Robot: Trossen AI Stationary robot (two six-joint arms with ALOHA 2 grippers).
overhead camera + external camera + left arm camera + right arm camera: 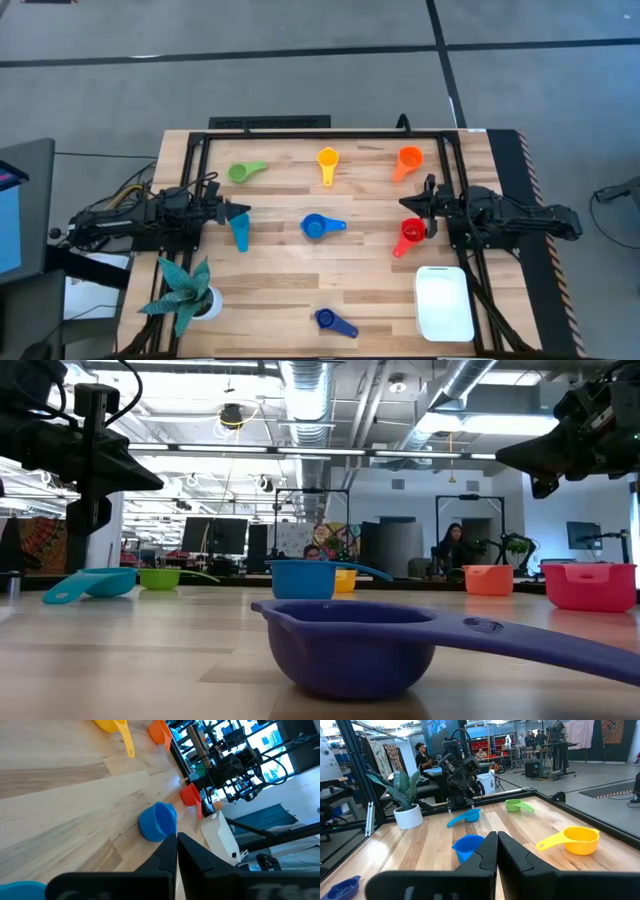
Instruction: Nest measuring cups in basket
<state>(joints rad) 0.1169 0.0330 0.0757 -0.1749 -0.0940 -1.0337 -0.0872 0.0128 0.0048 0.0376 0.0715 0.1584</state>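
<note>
Seven measuring cups lie apart on the wooden table: green [245, 171], yellow [327, 160], orange [408, 160], blue [318, 226], red [410, 235], teal [240, 233] and dark blue [333, 321]. The white basket [444, 303] sits at the near right corner. My left gripper [243, 211] is shut and hovers just above the teal cup [95, 583], clear of the table [155, 482]. My right gripper [405, 203] is shut and hovers beside the red cup [590, 586], on its far side, raised as well [505, 457]. Both pairs of fingertips meet in the wrist views [176, 836] [496, 834].
A teal spiky plant in a white pot [185, 295] stands at the near left corner. A black frame [330, 135] runs along the table's far and side edges. Bare wood lies between the blue cup and the basket. People sit at desks in the room behind.
</note>
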